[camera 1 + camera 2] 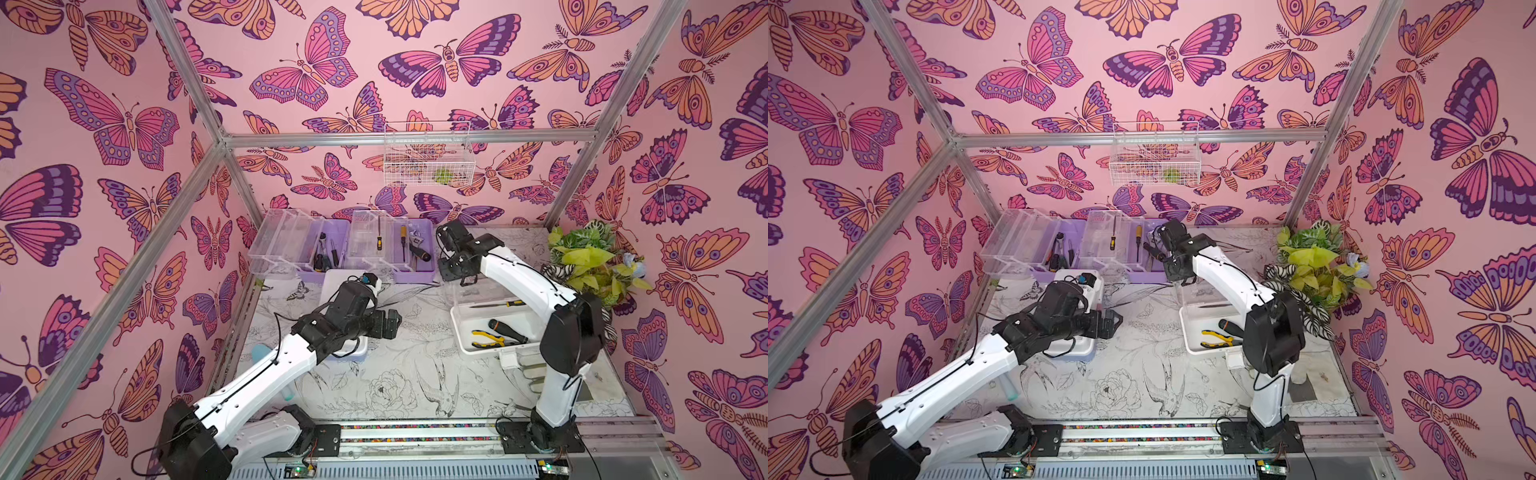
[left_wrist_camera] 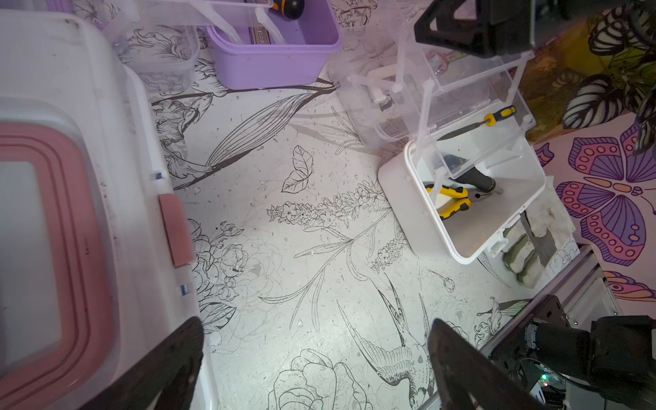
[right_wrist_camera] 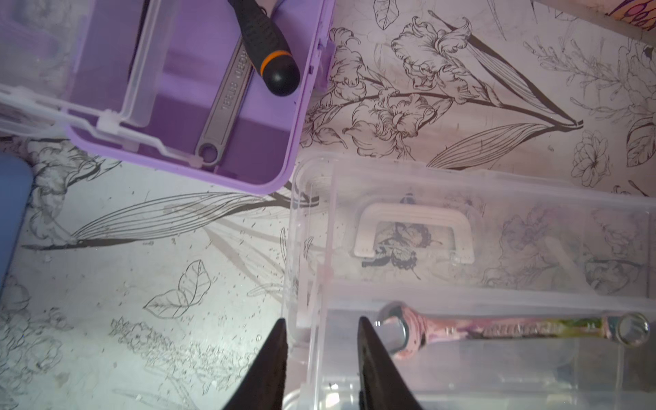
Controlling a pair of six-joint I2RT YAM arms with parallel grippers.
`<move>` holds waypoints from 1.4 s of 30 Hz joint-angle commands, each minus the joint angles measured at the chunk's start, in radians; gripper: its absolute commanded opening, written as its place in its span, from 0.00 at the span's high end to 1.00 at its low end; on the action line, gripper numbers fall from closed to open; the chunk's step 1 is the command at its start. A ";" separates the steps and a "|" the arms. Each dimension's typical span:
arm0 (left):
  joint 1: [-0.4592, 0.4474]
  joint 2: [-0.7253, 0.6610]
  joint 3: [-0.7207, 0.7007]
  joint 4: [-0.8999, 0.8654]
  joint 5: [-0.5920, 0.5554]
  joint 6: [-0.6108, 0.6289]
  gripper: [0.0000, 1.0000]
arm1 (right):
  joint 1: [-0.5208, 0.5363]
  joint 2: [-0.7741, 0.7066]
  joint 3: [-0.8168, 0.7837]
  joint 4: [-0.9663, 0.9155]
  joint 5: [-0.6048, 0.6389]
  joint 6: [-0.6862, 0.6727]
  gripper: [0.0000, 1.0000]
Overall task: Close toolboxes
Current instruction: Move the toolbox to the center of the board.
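The right pincer [image 3: 321, 330] straddles the clear lid [image 3: 461, 220] of the open white toolbox [image 1: 459, 332] beside the plant [image 1: 590, 257], grip uncertain; swinging it shut appears next. The left pincer [image 2: 316, 330] gapes beside the shut blue toolbox [image 2: 71, 71].

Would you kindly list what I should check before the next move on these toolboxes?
1. Edge of clear lid between fingers of right gripper: ok.
2. Firm hold by right gripper: cannot tell.
3. Open, empty left gripper: ok.
4. Lid of light blue toolbox down: ok.
5. Both purple toolboxes shut: not ok, open.
6. Yellow pliers inside white toolbox: ok.
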 commanded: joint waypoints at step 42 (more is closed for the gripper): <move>0.157 -0.079 -0.116 -0.056 0.065 -0.047 0.16 | 0.323 -0.402 -0.353 -0.040 -0.657 -0.177 0.67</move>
